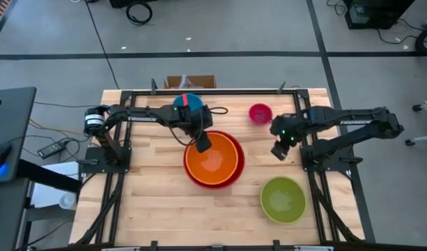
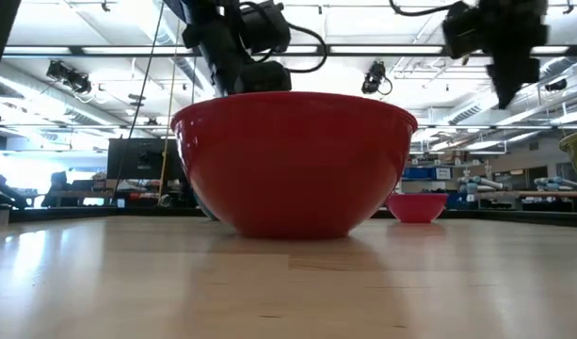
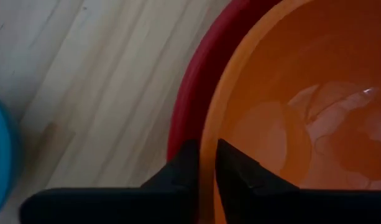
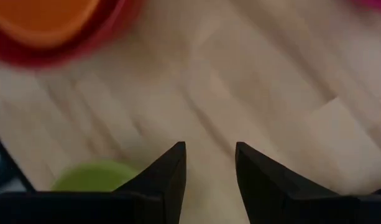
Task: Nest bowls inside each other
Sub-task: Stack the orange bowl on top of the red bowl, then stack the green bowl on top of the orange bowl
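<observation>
The orange bowl [image 1: 213, 162] sits inside the red bowl [image 1: 230, 178] at the table's middle. My left gripper [image 1: 201, 144] is at the orange bowl's left rim, opening around it. The blue bowl [image 1: 187, 102] stands at the far side, partly under my left arm. The pink bowl [image 1: 260, 113] stands at the far right and the green bowl [image 1: 283, 199] at the near right, both resting on their bases. My right gripper [image 1: 279, 150] hangs open above bare wood to the right of the red bowl, nothing between its fingers [image 4: 178, 174]. My left gripper [image 3: 206, 163] has the orange bowl's rim [image 3: 207, 140] on its left side. One finger is inside the bowl and one outside, next to the red bowl's rim [image 3: 187, 106]. The fingers slant down from above. The orange bowl rests nested in the red bowl.
Bare wood lies between the red bowl and the green bowl [image 4: 94, 177], and along the table's near left. A black frame [image 1: 199, 91] runs along the table's far edge. In the low view the red bowl [image 2: 293, 165] hides most of the table behind it.
</observation>
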Available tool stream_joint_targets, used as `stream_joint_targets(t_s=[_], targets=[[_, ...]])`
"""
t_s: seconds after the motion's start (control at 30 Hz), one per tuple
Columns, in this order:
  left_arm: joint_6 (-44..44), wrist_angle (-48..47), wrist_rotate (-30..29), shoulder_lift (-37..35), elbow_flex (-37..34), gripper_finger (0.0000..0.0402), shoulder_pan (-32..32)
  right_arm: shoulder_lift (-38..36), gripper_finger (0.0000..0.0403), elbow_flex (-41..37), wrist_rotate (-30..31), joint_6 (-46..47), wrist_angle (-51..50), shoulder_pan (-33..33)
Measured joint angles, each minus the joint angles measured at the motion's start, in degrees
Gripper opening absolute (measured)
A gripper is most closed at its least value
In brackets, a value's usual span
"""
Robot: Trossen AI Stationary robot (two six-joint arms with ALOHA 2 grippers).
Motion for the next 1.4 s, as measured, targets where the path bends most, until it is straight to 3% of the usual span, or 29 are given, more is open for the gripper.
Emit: stream_joint_targets(t_s=[0.2,0.37,0.5,0.73,0.9,1.13,1.23,1.4], targets=[[1.57,0.32,-0.04,-0.47,1.26,0.0127,-0.11,0.06,0.0145,-2.89,-2.83,4.49,-0.58,9.15],[2.28,-2.00,-1.14,-0.53,7.81,0.0189,-0.09,0.48,0.0145,-4.23,-2.87,10.30,-0.26,13.35],[4.22,-2.84,-1.27,-0.53,13.74,0.0216,-0.10,1.07,0.0145,-6.03,-4.14,12.44,2.06,17.14],[8.97,-2.93,-1.38,-0.64,20.98,0.0222,-0.94,3.29,0.0145,-11.44,-3.88,17.79,5.88,22.33],[8.90,-3.99,-1.36,-1.62,20.78,0.0222,-2.81,4.52,0.0144,-15.03,-3.71,19.41,11.21,24.95],[8.68,-13.39,-3.03,-2.63,20.50,0.0221,-5.96,7.01,0.0141,-19.20,-3.69,19.03,16.27,26.07],[7.73,-14.71,-3.30,-3.25,20.57,0.0221,-7.18,7.99,0.0119,-19.60,-2.76,18.97,17.30,26.03],[6.70,-16.28,-5.31,-4.16,20.52,0.0221,-8.40,8.95,0.0029,-19.40,-2.74,19.34,20.91,25.89]])
